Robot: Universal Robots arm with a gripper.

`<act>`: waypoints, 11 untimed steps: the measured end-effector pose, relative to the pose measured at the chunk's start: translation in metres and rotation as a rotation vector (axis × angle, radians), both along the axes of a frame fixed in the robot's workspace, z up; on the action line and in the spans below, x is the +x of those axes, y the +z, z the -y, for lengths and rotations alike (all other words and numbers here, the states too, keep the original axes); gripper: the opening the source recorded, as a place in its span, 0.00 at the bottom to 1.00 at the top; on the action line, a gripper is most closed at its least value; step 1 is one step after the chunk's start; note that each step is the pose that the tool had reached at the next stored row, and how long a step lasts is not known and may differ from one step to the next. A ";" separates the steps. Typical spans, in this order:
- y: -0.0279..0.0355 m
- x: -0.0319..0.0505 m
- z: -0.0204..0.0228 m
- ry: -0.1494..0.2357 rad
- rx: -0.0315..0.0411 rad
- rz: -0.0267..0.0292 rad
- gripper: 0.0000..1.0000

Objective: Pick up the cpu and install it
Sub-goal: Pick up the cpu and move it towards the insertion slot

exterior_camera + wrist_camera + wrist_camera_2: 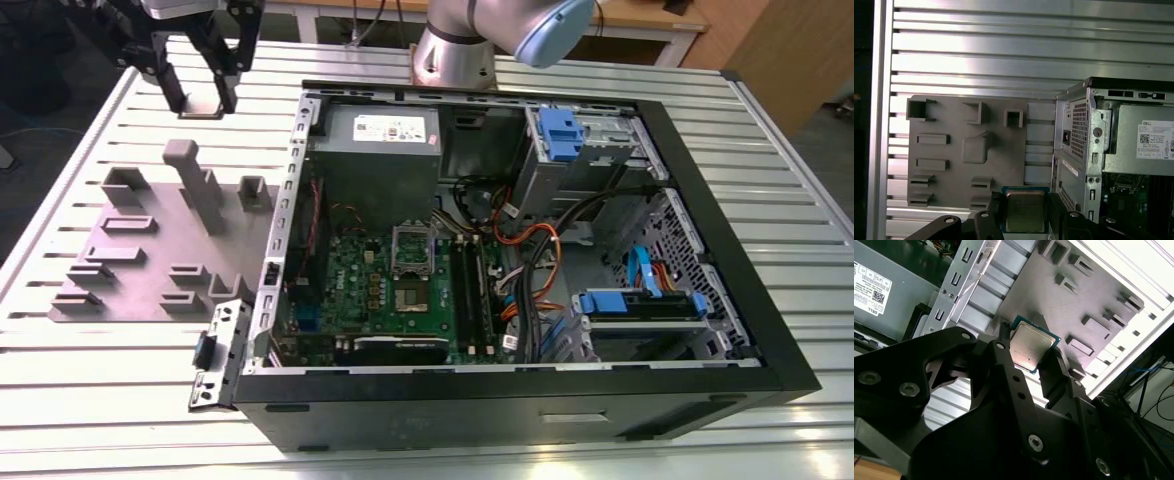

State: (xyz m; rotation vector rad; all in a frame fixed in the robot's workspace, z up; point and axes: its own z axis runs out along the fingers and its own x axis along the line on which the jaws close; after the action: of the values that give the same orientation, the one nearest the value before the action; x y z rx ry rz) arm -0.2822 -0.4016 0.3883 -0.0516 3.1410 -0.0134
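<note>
The cpu (1030, 346), a small flat square chip with a dull silvery metal top, is clamped by two opposite edges in the black metal pincer (1029, 349) in the second wrist view, lifted off the flat grey moulded holder plate (1079, 300).

In the first wrist view the cpu (1025, 211) hangs in the pincer (1025, 213), beside the black computer case (1114, 130).

In the exterior view the pincer (200, 100) is above the slatted metal desk (80, 150). The green motherboard (387, 290) lies well apart, toward the exterior view's right.
</note>
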 end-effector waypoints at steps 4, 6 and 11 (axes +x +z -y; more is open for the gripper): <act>0.0000 0.0039 0.0000 0.000 0.0000 0.0000 0.47; 0.0000 0.0052 0.0004 0.000 0.0001 0.0000 0.47; 0.0000 0.0055 0.0083 -0.001 0.0001 0.0001 0.47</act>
State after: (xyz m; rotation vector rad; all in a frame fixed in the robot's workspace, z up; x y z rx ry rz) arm -0.2767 -0.4100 0.3883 -0.0502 3.1409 -0.0132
